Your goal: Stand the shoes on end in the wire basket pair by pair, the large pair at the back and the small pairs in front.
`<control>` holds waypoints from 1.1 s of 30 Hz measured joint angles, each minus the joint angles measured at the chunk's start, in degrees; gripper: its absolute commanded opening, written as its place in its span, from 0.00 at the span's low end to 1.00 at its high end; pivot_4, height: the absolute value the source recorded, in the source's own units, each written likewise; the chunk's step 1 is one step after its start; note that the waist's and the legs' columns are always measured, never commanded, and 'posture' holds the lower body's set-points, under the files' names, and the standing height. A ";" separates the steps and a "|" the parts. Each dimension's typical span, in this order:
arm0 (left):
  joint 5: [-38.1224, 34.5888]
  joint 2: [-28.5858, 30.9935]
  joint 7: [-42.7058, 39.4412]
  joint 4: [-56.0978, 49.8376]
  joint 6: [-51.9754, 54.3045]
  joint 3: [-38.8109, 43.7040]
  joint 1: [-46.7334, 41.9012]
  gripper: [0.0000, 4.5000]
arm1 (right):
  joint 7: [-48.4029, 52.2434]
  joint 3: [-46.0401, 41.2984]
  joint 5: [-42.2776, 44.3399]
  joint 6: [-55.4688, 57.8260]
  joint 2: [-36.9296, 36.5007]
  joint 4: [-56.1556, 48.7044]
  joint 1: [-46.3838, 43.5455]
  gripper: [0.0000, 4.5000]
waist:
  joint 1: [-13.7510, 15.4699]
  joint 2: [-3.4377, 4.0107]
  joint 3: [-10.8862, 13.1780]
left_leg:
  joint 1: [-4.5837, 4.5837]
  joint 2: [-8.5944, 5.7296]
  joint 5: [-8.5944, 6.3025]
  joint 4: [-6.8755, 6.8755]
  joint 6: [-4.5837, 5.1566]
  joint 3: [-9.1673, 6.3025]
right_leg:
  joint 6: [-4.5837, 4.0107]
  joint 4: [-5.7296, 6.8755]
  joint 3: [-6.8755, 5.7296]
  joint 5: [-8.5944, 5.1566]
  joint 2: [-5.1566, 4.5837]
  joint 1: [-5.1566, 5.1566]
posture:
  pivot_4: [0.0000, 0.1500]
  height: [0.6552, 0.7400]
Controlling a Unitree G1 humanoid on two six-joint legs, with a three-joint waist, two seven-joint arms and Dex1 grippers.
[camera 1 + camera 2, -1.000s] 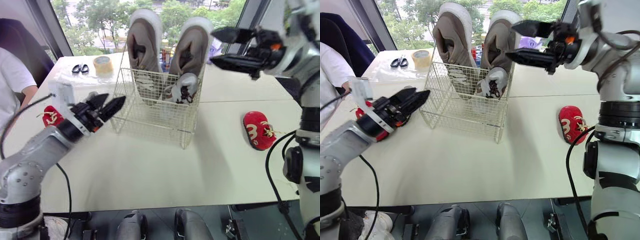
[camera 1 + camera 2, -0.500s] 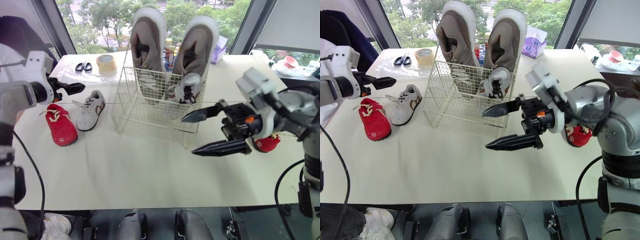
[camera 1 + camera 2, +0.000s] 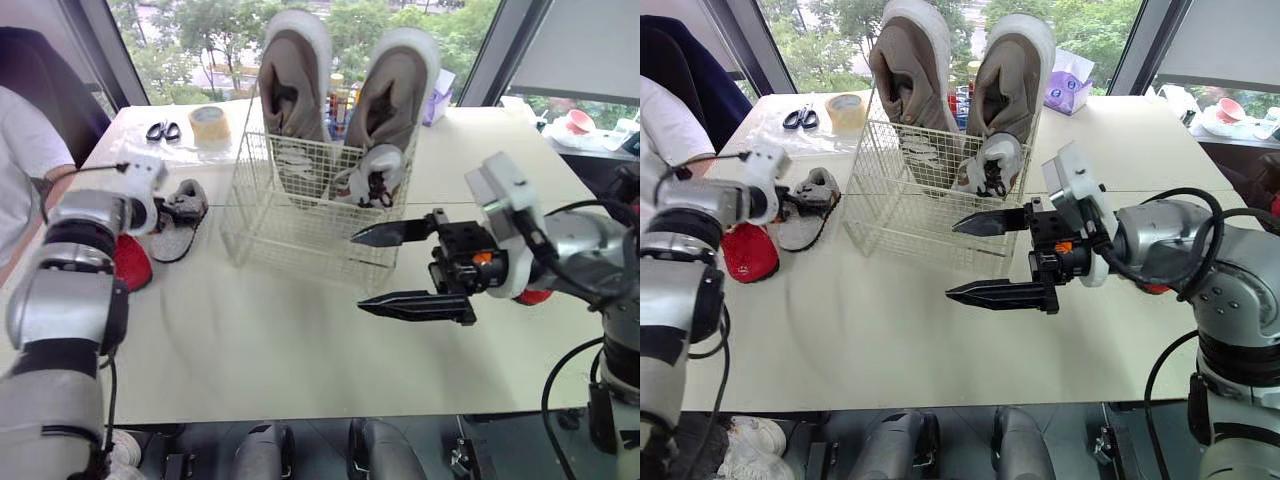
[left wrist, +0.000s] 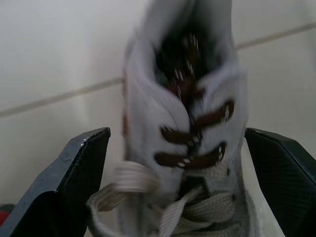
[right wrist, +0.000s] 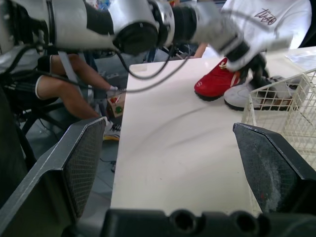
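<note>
Basket: the wire basket [image 3: 290,232] stands in the middle of the white table [image 3: 300,340].
Big shoes: the left big brown shoe [image 3: 290,75] and the right big brown shoe [image 3: 400,85] stand on end at the back of the basket, side by side.
Small shoe in basket: one small grey shoe [image 3: 372,172] stands on end in front of the right big brown shoe.
Grey shoe outside: its twin grey shoe [image 3: 180,215] lies on the table just to the left of the basket.
My left claw [image 4: 177,131]: it is wide open, with one finger on each side of the twin grey shoe.
My right claw [image 3: 356,272]: it is wide open too, holding nothing, in the air in front of the basket.
Red shoes: one red shoe [image 3: 130,262] lies beside the twin grey shoe, partly hidden by my left arm. The other red shoe [image 3: 535,296] peeks out behind my right arm.
Far corner: scissors [image 3: 160,131] and a tape roll [image 3: 207,124] sit on the table.
Left side: a person in a white shirt [image 3: 25,150] sits by the table.
</note>
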 measured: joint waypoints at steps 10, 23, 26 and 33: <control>3.36 -0.29 1.41 0.26 -2.60 6.83 -0.49 0.15 | -9.17 -2.42 8.25 0.74 -3.52 -2.29 2.31 1.00 | 0.20 -0.14 -0.03 | 0.06 0.01 -0.03 0.21 0.08 -0.21 | -0.02 0.14 -0.04 0.01 -0.03 0.15 | 1.00 1.00; -17.45 -2.28 11.76 -39.03 -4.53 33.98 1.32 0.15 | -6.33 -1.05 7.38 -1.69 -4.07 3.68 0.33 1.00 | 0.13 -0.25 0.04 | -0.39 -0.03 0.00 0.80 0.03 -0.39 | 0.18 0.17 -0.13 0.13 -0.14 0.17 | 1.00 1.00; -22.04 -13.27 22.07 -70.90 -4.07 34.82 10.42 0.15 | -5.02 0.78 6.53 -1.56 -3.94 7.75 -4.20 1.00 | 0.20 -0.27 0.03 | -0.38 -0.17 0.00 0.89 0.06 -0.43 | 0.44 0.09 -0.07 0.30 -0.22 0.36 | 1.00 1.00; -9.05 -25.53 32.38 -95.31 -19.06 19.13 21.91 0.15 | -1.00 5.89 2.62 0.09 -3.79 14.44 -10.49 1.00 | 0.14 -0.12 -0.06 | 0.29 -0.17 -0.18 0.77 0.37 -0.26 | 0.45 -0.05 0.00 0.32 -0.16 0.89 | 1.00 1.00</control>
